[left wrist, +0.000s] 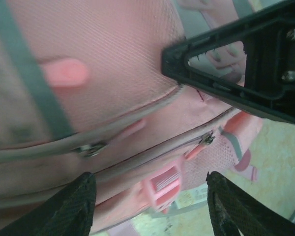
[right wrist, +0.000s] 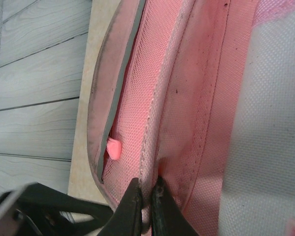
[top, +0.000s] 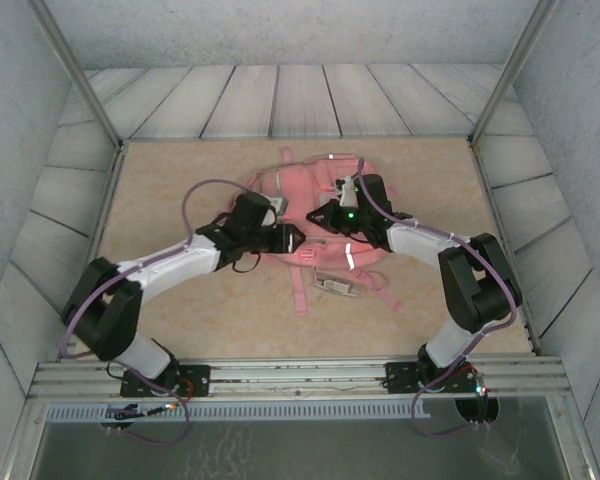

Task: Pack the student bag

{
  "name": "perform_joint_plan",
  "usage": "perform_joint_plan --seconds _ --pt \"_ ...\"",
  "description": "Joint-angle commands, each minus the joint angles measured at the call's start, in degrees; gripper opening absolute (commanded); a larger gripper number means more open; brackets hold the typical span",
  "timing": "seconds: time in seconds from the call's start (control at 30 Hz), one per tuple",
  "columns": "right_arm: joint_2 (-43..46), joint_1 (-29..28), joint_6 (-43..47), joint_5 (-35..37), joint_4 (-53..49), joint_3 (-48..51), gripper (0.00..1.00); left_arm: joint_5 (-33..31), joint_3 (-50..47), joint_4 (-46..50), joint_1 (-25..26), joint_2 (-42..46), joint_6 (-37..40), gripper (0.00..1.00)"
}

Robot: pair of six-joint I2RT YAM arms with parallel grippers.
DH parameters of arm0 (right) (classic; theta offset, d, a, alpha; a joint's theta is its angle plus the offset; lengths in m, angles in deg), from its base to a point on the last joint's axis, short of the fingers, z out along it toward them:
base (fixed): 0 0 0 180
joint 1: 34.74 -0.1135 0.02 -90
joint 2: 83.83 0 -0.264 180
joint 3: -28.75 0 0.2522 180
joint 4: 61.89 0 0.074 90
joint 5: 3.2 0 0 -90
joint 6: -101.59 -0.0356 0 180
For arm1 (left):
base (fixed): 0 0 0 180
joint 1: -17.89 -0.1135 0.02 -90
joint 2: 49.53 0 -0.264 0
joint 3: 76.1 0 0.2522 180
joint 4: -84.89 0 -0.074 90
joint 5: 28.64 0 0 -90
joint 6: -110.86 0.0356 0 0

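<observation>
Right jaws pinch a seam edge (right wrist: 148, 147) of the student bag (right wrist: 187, 88); left jaws stand open above its zips (left wrist: 91, 148).

The big pink cloth backpack (top: 315, 215) reads as coarse woven fabric, matt, with an open-weave mesh panel (right wrist: 132, 98) and a dull grey metal zip pull (left wrist: 91, 149). Left end effector (left wrist: 150, 196): black, matt, finely grained. Right end effector (right wrist: 146, 187): smooth dark plastic. Beige speckled counter (top: 180, 320), matt; at six o'clock a ribbed, shiny metal rail (top: 300, 375); at twelve, pale wood-grain planks (top: 300, 100).
</observation>
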Motion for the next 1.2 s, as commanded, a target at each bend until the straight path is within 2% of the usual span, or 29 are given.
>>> perform_joint_plan --seconds 0.0,0.17,0.33,0.4,0.53,0.73,0.87,0.97,1.17 --pt "0.6 -1.5 -0.9 -2.1 6.4 -1.0 0.00 -2.4 3.0 -1.5 0.3 -3.7 -2.1 0.55" --pt "2.7 -2.5 -1.2 -2.5 6.0 -0.5 0.00 -8.2 4.3 -0.3 -0.2 -4.7 -2.4 0.48" --pt "5.2 -2.9 -1.5 -2.2 5.7 1.0 0.00 -12.6 4.2 -0.5 -0.9 -4.0 -4.1 0.48" --pt "5.8 -3.0 -1.7 -3.1 5.5 1.0 0.00 -13.3 4.0 -0.9 -1.2 -3.9 -4.3 0.46" --pt "6.7 -4.0 -2.4 -4.8 6.0 0.8 0.00 -14.5 3.9 -1.7 -1.6 -4.5 -5.0 0.38" --pt "7.0 -5.3 -1.7 -5.9 5.0 0.2 0.00 -12.3 1.5 -7.7 -2.6 -3.6 -7.9 0.28" --pt "6.2 -5.8 -1.7 -6.5 5.5 0.7 0.00 -9.0 1.3 -10.6 -3.3 -3.5 -9.4 0.29" --pt "6.0 -6.5 -1.9 -7.1 6.1 0.8 0.00 -8.8 1.1 -11.0 -3.7 -3.4 -9.9 0.29" --pt "5.6 -7.5 -1.1 -7.3 5.7 0.3 0.00 -8.2 -0.6 -13.1 -4.7 -2.5 -11.6 0.17"
